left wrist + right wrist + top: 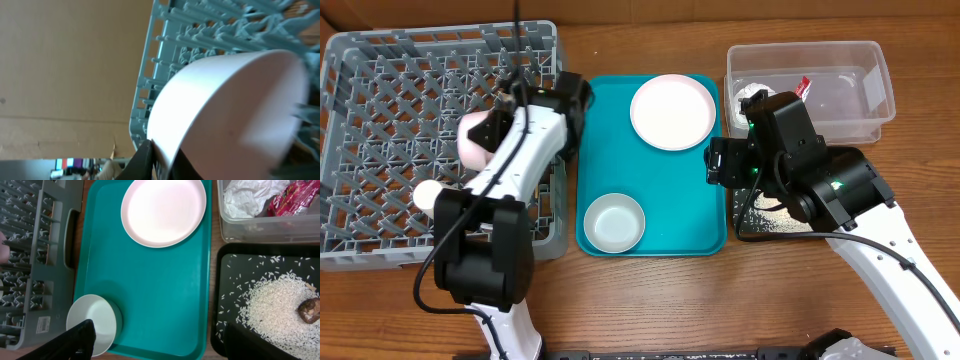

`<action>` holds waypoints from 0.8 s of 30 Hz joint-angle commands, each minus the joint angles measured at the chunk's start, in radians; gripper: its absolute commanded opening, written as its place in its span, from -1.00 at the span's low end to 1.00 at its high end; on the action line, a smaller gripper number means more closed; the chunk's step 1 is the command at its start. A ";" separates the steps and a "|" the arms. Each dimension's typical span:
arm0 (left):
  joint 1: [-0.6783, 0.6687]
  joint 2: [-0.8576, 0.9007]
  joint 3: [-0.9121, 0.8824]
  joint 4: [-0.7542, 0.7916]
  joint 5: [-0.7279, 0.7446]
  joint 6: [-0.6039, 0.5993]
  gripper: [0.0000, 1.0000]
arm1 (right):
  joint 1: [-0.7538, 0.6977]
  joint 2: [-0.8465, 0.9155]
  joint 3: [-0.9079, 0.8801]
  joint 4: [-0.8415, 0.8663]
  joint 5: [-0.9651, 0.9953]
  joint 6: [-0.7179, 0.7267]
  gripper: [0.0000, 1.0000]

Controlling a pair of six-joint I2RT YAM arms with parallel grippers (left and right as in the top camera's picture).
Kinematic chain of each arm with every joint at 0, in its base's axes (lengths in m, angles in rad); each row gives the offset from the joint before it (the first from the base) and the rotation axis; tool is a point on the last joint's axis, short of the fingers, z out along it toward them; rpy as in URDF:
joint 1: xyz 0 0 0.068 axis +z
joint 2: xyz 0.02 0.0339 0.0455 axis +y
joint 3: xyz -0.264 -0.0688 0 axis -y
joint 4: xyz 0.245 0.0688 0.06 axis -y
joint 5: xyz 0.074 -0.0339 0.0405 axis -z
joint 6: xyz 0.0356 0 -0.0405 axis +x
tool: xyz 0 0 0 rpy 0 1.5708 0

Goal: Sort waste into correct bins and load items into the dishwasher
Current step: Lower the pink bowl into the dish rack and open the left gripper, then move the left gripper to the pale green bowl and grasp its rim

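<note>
Left claw (162, 159) closed on the rim of the pink bowl (230, 115). The bowl wall sits between the two dark fingers (141, 162) at the bottom of the wrist view. Bowl tipped on its side over the right half of the grey rack (380, 100). Whether it touches the rack floor: cannot tell. White cup (428, 192) also in the rack, nearer the front, just beside the left arm.

Right claw (157, 330) spread wide, nothing between its fingers. It hangs over the right edge of the teal tray (660, 190), between that tray and the bins.

On the teal tray: round plate (673, 110) at the far end, pale bowl (614, 222) upright at the near left corner. The two are well apart.

Clear tub (865, 60) at far right, with the red wrapper (295, 197) and white paper wad (250, 197) inside, side by side.

Black tray (235, 265) just in front of the tub, mostly hidden under the right arm in the overhead view. It holds a spread of rice (275, 305). Brown scrap (310, 311) lies on the rice, near the tray's right edge.
</note>
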 commanded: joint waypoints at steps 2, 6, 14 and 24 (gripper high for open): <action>-0.057 0.016 -0.009 -0.008 0.045 0.000 -0.50 | -0.002 0.000 0.005 0.006 -0.002 0.004 0.66; -0.093 0.016 -0.006 0.003 0.161 0.000 0.00 | -0.002 0.000 0.005 0.006 -0.002 0.004 0.66; -0.146 -0.019 0.093 -0.099 0.361 -0.024 0.01 | -0.002 0.000 0.005 0.005 -0.002 0.004 0.67; -0.147 -0.185 0.313 -0.188 1.219 0.211 0.46 | -0.002 0.000 0.005 0.004 -0.002 0.005 0.66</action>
